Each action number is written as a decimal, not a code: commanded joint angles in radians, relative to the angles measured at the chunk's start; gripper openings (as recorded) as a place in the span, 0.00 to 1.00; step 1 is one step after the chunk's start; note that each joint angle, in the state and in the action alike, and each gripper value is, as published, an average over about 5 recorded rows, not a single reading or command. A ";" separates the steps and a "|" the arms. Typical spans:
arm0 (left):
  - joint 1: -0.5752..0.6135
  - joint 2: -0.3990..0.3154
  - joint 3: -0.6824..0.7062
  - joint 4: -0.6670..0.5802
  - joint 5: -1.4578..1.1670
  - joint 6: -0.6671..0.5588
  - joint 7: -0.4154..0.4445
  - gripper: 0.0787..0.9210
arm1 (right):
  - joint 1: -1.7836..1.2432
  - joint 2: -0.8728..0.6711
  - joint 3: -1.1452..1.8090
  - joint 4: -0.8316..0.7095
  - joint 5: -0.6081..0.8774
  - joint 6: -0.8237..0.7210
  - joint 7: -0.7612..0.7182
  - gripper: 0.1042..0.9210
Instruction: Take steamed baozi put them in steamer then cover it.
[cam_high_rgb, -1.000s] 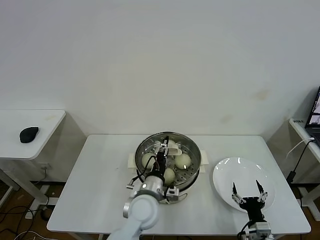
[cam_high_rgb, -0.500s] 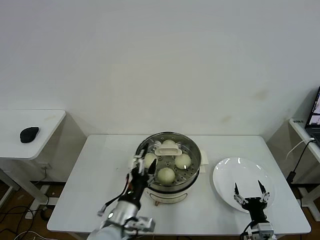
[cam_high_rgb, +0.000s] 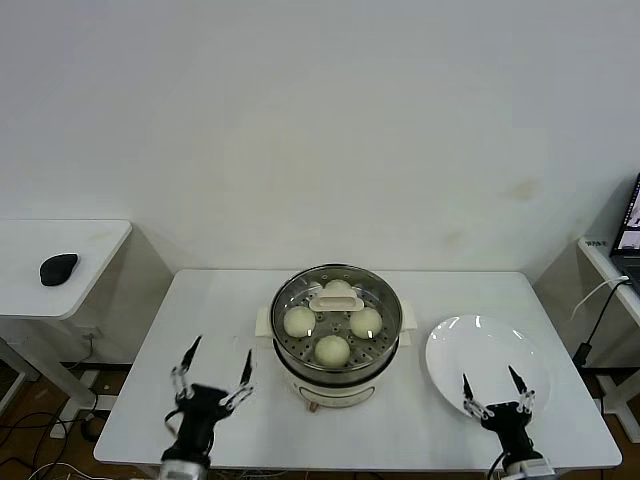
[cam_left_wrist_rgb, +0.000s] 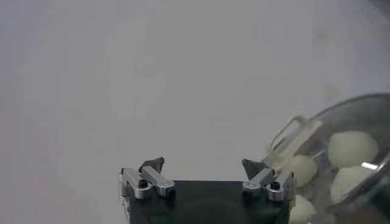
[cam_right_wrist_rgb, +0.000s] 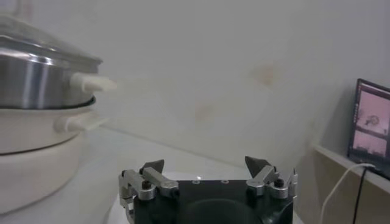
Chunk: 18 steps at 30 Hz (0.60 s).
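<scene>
The steel steamer (cam_high_rgb: 337, 372) on its cream-white base stands mid-table. The clear glass cover (cam_high_rgb: 293, 296) with its cream handle (cam_high_rgb: 330, 301) lies on it. Under the glass sit several cream-white baozi (cam_high_rgb: 332, 349). My left gripper (cam_high_rgb: 212, 375) is open and empty, high over the table's front left, apart from the steamer. The left wrist view shows it open (cam_left_wrist_rgb: 202, 164) with the covered steamer (cam_left_wrist_rgb: 365, 109) and baozi (cam_left_wrist_rgb: 353, 148) beside it. My right gripper (cam_high_rgb: 491, 391) is open and empty at the front edge of the white plate. In the right wrist view it is open (cam_right_wrist_rgb: 204, 165), with the steamer (cam_right_wrist_rgb: 36, 79) off to one side.
An empty flat white plate (cam_high_rgb: 487, 352) lies right of the steamer. A side table with a dark mouse (cam_high_rgb: 57, 268) stands at the far left. A monitor edge (cam_high_rgb: 630, 235) and cable are at the far right.
My left gripper has let go of the cover's handle, drawn back from the steamer and risen a little over the table's front left, now open. The cover stays on the steamer. The right gripper barely moved.
</scene>
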 joint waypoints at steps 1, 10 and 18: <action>0.212 0.006 -0.123 0.138 -0.450 -0.247 -0.028 0.88 | -0.107 -0.067 -0.042 0.021 0.073 0.014 -0.003 0.88; 0.203 0.001 -0.131 0.198 -0.417 -0.303 0.043 0.88 | -0.113 -0.047 -0.070 0.019 0.020 0.052 -0.003 0.88; 0.194 -0.006 -0.127 0.196 -0.409 -0.293 0.062 0.88 | -0.118 -0.034 -0.080 0.015 0.020 0.061 -0.005 0.88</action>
